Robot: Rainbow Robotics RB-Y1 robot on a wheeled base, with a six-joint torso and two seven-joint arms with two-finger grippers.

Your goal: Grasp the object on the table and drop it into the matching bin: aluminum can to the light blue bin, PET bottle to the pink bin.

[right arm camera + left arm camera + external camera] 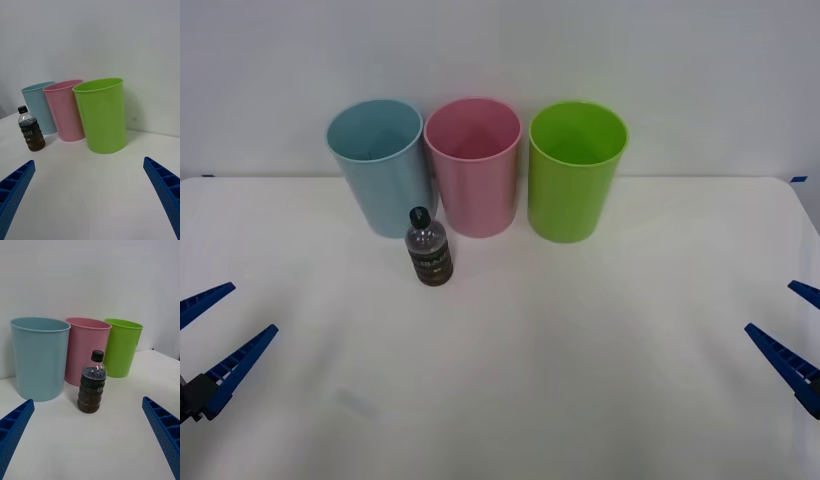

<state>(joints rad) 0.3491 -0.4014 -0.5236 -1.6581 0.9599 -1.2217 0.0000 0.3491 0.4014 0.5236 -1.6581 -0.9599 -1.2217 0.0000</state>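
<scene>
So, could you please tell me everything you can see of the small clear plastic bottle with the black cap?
The small clear plastic bottle stands upright on the white table, black screw cap closed on top. A dark brown label wraps its lower body; the shoulder is clear. It sits just in front of the gap between the light blue bin and pink bin. Neither gripper touches it.

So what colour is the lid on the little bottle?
Black. The bottle cap shows best in the left wrist view.

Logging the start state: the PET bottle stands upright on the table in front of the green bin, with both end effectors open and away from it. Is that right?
Not quite. The PET bottle stands upright on the table, but in front of the gap between the light blue bin and the pink bin, not the green bin, as the front view shows. The left end effector and right end effector are open and away from it.
</scene>
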